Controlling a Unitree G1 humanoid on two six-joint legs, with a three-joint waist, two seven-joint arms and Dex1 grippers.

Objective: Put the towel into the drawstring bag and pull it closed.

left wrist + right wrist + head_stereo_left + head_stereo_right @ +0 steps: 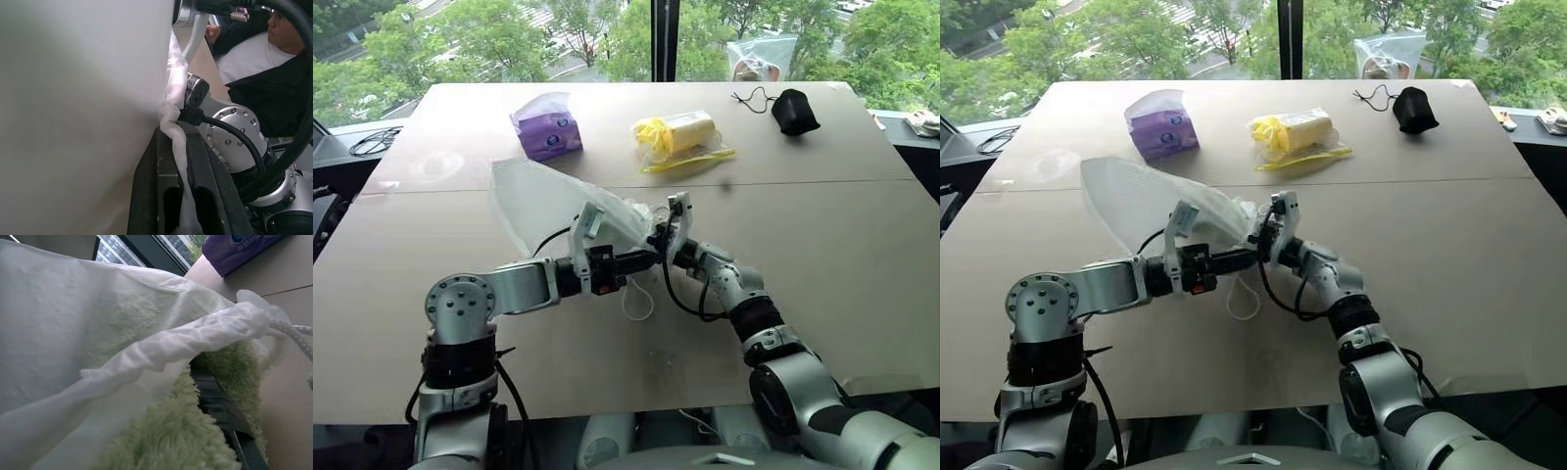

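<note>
The rim of the drawstring bag (178,161) is pinched between the closed fingers of the left gripper (651,257); the towel (186,431) is clamped by the right gripper (668,238) at the bag's mouth, above the table (822,264)

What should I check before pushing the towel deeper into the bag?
1. Left gripper shut on the drawstring bag rim: ok, fabric pinched between its fingers.
2. Right gripper shut on the towel: ok.
3. Towel fully inside the bag: not ok, it sits at the mouth.
4. Drawstring cord free: ok, hanging loose.
5. Mouth pulled closed: not ok.
6. Tissue pack clear of the arms: ok.
</note>
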